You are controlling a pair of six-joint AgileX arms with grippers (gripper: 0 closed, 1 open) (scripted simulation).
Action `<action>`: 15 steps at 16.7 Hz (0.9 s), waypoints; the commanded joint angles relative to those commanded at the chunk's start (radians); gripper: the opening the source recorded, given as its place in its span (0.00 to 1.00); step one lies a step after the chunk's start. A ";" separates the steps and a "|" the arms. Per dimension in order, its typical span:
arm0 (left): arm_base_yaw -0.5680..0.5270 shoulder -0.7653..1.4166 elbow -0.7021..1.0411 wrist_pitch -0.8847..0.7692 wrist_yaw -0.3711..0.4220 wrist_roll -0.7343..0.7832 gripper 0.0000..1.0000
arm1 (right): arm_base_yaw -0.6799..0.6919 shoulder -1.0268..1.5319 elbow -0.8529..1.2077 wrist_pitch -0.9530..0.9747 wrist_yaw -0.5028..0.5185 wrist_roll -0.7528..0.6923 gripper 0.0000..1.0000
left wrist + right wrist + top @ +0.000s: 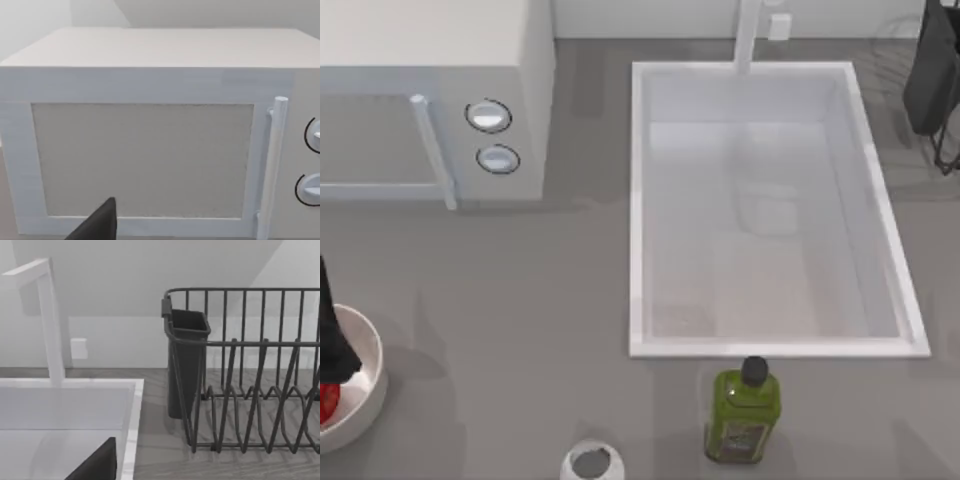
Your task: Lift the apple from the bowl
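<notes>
Left gripper (332, 352): at the far left edge of the top view, lower left of the frame, a dark shape hanging over the bowl (372, 378). Whether it is released or clenched cannot be told; the top view shows just a black mass, and the left wrist view gives one dark finger (102, 222) against the microwave (150, 135) door.

Apple (328, 402): a red sliver at the frame's left edge, inside the bowl, just below the dark gripper shape. Possibly touching it, but the crop hides the contact.

Handling judgement: the apple looks small, round and glossy, so probably light, rigid and slippery. Best hold is across its widest girth, fingers on opposite sides. The thick white rim stands close, so a descent from straight above is safer than a slanted one.

Right gripper (932, 70): not visible in the top view; its state cannot be told.

Desk (520, 300) also carries the sink (880, 215), a green bottle (744, 412) and a small cup (591, 462) at lower centre, well apart from the bowl.
</notes>
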 joint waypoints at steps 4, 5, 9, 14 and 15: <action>0.000 0.000 0.000 0.000 0.000 0.000 1.00 | 0.000 0.000 0.000 0.000 0.000 0.000 1.00; 0.000 0.000 0.000 0.000 0.000 0.000 1.00 | 0.000 0.000 0.000 0.000 0.000 0.000 1.00; 0.006 0.067 0.057 -0.064 0.000 0.007 1.00 | 0.000 0.000 0.000 0.000 0.000 0.000 1.00; 0.028 0.383 0.278 -0.329 0.000 0.034 1.00 | 0.000 0.000 0.000 0.000 0.000 0.000 1.00; 0.034 0.471 0.332 -0.394 0.000 0.040 1.00 | 0.000 0.000 0.000 0.000 0.000 0.000 1.00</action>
